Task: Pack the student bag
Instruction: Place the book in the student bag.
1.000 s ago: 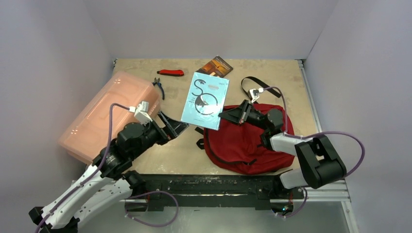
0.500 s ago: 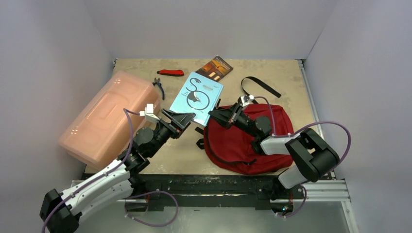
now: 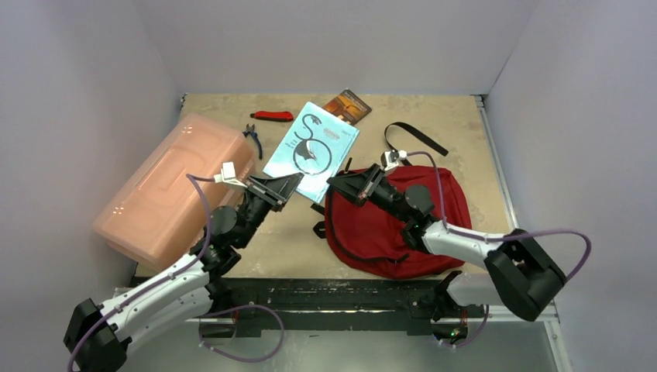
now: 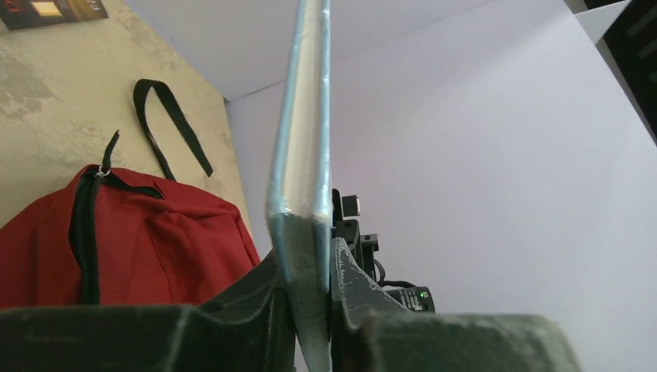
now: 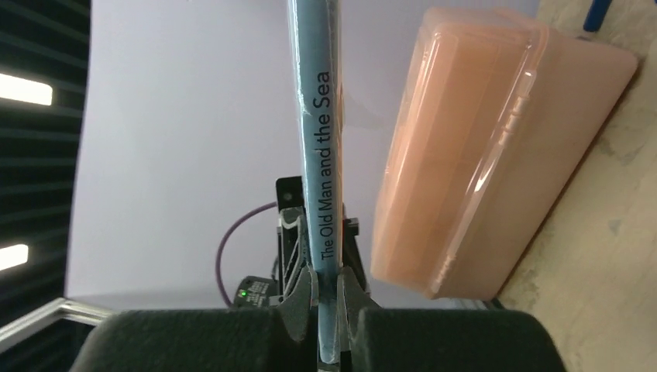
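Observation:
A light blue paperback book (image 3: pixel 311 149) hangs above the table between both arms. My left gripper (image 3: pixel 294 183) is shut on its near edge, and in the left wrist view the book's edge (image 4: pixel 304 139) rises from between the closed fingers (image 4: pixel 352 283). My right gripper (image 3: pixel 334 184) is shut on its near right edge; in the right wrist view the titled spine (image 5: pixel 320 155) stands between that gripper's fingers (image 5: pixel 350 288). The student bag (image 3: pixel 395 221), red with black zippers, lies flat under my right arm, its black strap (image 3: pixel 415 137) trailing behind it.
A pink translucent box (image 3: pixel 174 186) fills the table's left side, close to my left arm. Behind the book lie a red utility knife (image 3: pixel 273 116), pliers (image 3: pixel 252 136) and a brown booklet (image 3: pixel 346 105). White walls enclose the table on three sides.
My left gripper reached in from the left and shut on the book's near edge. My right arm carried the book leftward and back, turning it, and still grips it.

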{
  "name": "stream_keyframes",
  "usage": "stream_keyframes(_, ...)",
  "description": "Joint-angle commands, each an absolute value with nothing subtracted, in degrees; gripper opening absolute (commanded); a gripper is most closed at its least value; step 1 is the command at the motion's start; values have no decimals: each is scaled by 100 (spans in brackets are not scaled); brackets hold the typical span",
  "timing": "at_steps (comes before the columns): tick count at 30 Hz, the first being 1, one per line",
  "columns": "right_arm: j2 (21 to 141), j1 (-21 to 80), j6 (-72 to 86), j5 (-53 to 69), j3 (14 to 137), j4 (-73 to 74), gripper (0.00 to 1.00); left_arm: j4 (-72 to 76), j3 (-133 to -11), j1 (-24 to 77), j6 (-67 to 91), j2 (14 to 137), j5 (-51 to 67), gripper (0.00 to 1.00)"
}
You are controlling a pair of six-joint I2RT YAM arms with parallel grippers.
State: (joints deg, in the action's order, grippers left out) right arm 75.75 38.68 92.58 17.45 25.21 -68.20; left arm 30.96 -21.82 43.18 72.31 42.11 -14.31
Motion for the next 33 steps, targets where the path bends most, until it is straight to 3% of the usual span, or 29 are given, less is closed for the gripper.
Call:
stream_keyframes(1,6576,3943,7681,1460,3254,-4737,5,2710,-2172,4300,6643,3619,-1835,4)
stream_keyframes(5,5656,3939,6159,601,3367,-1865,61,1431,-2150,4298,6036,2607,-2439,0)
stream_keyframes(6,5516,3939,5754,212,3425,-1019,71,1058,-2202,4293,5815,2310,-2585,0)
stream_keyframes(8,5394,3938,4899,-142,3613,38,80,152,-2529,4293,5191,1839,-2786,0)
stream_keyframes(13,5781,4052,3211,-237,4271,1591,84,-2950,-4260,4300,4294,1730,-3146,0)
stream_keyframes(17,6435,4686,2529,-1258,4993,2533,89,-4501,-5011,4298,4343,2126,-3251,0)
stream_keyframes(25,8416,6528,2628,-3257,6618,4094,90,-4829,-4791,4298,4983,2022,-3222,0)
stream_keyframes(33,10033,7262,3709,-4782,7579,5364,84,-4798,-4808,4293,5258,2216,-2737,0)
